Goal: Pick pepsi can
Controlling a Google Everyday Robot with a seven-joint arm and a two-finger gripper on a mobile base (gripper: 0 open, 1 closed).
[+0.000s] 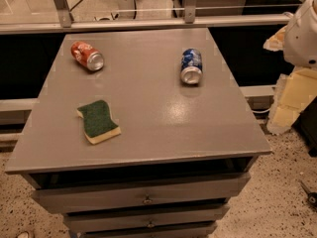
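Camera view: showing pepsi can (pixel 191 66) lying sideways at table (pixel 148 138)'s far right, untouched.
Seemingly glimpsing tool (pixel 310 196) at right edge, well apart, waiting to reach; not revealing its opening or any hold.

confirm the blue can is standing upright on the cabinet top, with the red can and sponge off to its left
No: the camera view shows the blue can lying on its side, not upright. The rest holds: it is on the cabinet top, red can and sponge to its left. The gripper is in view.
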